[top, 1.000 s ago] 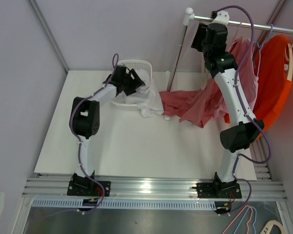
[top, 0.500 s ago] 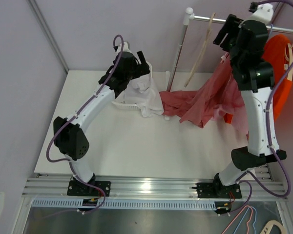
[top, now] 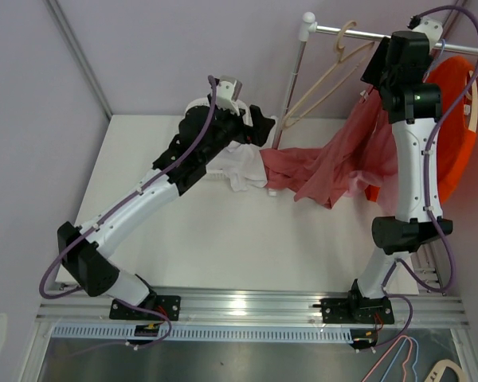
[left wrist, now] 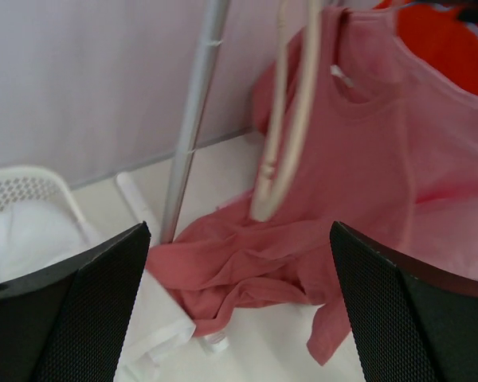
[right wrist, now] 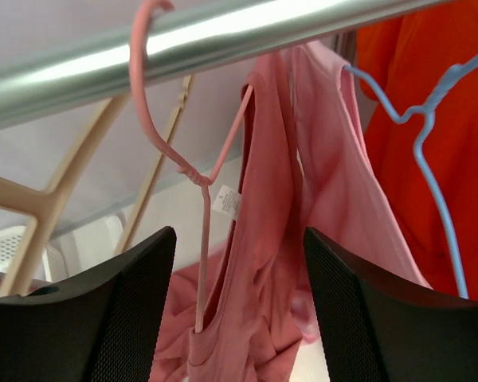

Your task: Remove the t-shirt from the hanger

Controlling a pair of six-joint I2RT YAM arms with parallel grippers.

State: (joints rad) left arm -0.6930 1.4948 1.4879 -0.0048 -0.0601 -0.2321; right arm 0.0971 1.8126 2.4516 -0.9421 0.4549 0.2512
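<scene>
White laundry basket (left wrist: 32, 187) sits at the back of the desk (top: 223, 239), with a white cloth (top: 243, 171) spilling out of it onto the surface. A crumpled reddish garment (left wrist: 247, 263) lies right up against that cloth. A bare beige hanger (left wrist: 269, 191) hangs on the metal rail (right wrist: 223, 36), tilted. Further along there's an orange garment (top: 454, 119) on a beige hanger (right wrist: 417, 135). The upright pole (left wrist: 195, 119) stands just to the right of the basket.

One metal rail (right wrist: 247, 28), four hangers: beige plastic hanger (right wrist: 76, 171), thin pink hanger (right wrist: 193, 177), blue wire hanger (right wrist: 419, 131), another beige hanger. One hanging pink t-shirt (right wrist: 334, 159), one orange garment (right wrist: 470, 183), one white lattice basket (left wrist: 20, 185).
</scene>
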